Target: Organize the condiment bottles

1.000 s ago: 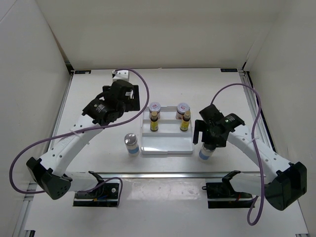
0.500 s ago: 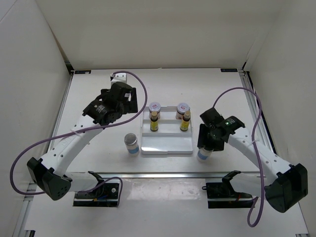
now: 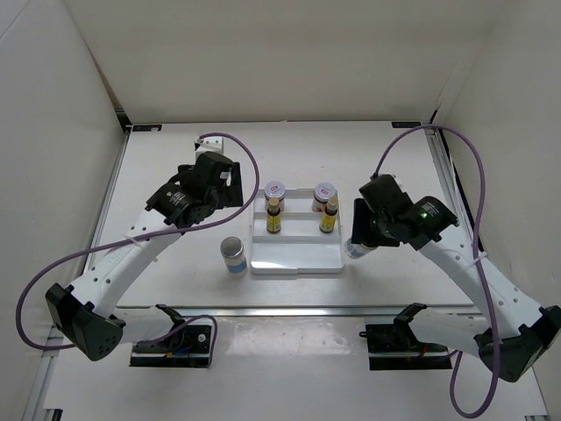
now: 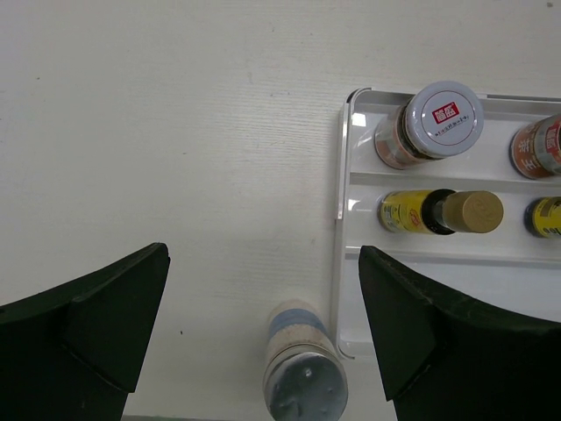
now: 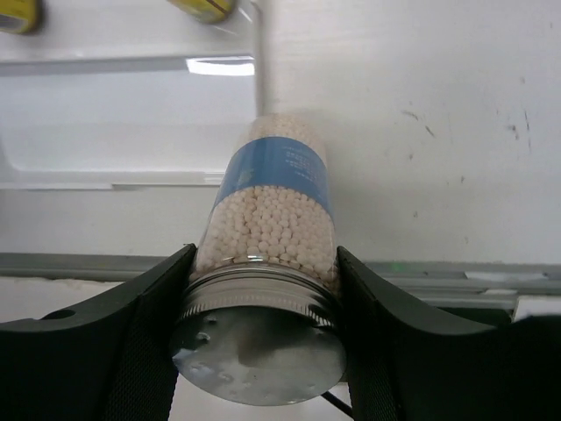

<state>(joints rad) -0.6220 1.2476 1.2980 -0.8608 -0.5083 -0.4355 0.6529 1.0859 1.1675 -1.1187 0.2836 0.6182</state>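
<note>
R gripper (image 5: 263,263) clamped on blue-label shaker (image 5: 272,202), cap toward wrist, long axis along fingers, just off tray (image 4: 340,158) R wall; you've front slot (image 3: 296,254) directly left of it; L gripper (image 4: 263,254) jaws apart

the tray (image 4: 344,175) is white, on a white surface (image 4: 175,132). the jars (image 4: 438,123) have pale lids with a red mark; the slim bottles (image 4: 412,211) are dark with yellow labels and gold caps. the three-o'clock shaker (image 5: 272,219) shows white beads, a blue label band and a silver cap; the eight-o'clock shaker (image 4: 302,368) has the same colours.
</note>
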